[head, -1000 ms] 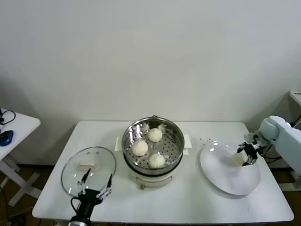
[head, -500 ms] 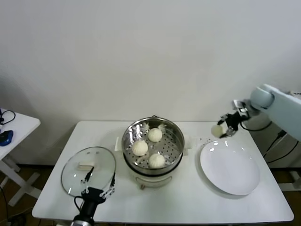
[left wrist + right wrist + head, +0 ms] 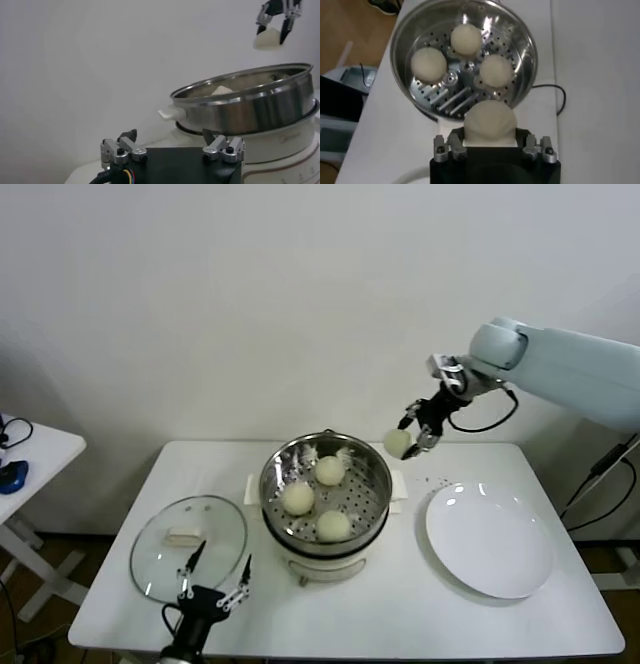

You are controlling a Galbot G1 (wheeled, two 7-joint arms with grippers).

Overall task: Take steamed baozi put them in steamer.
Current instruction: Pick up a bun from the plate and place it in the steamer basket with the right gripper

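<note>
The steamer (image 3: 270, 489) stands mid-table with three steamed baozi on its perforated floor (image 3: 330, 470) (image 3: 297, 498) (image 3: 334, 526). My right gripper (image 3: 408, 436) is shut on another baozi (image 3: 397, 444), held in the air just above and right of the steamer's far right rim. In the right wrist view that baozi (image 3: 490, 120) sits between the fingers over the steamer's edge (image 3: 402, 35). The left wrist view has the steamer's steel wall (image 3: 250, 107) with the held baozi (image 3: 267, 39) above it. My left gripper (image 3: 215, 582) stays open and holds nothing, raised above the table's front edge.
A bare white plate (image 3: 490, 544) lies right of the steamer. The glass lid (image 3: 188, 534) with a white handle rests on the table to the left, just behind the left gripper. A small side table (image 3: 40, 454) with a blue object stands far left.
The right gripper has lifted the baozi off the plate and carried it up and left, to beside the steamer's right rim. The left gripper has barely shifted.
</note>
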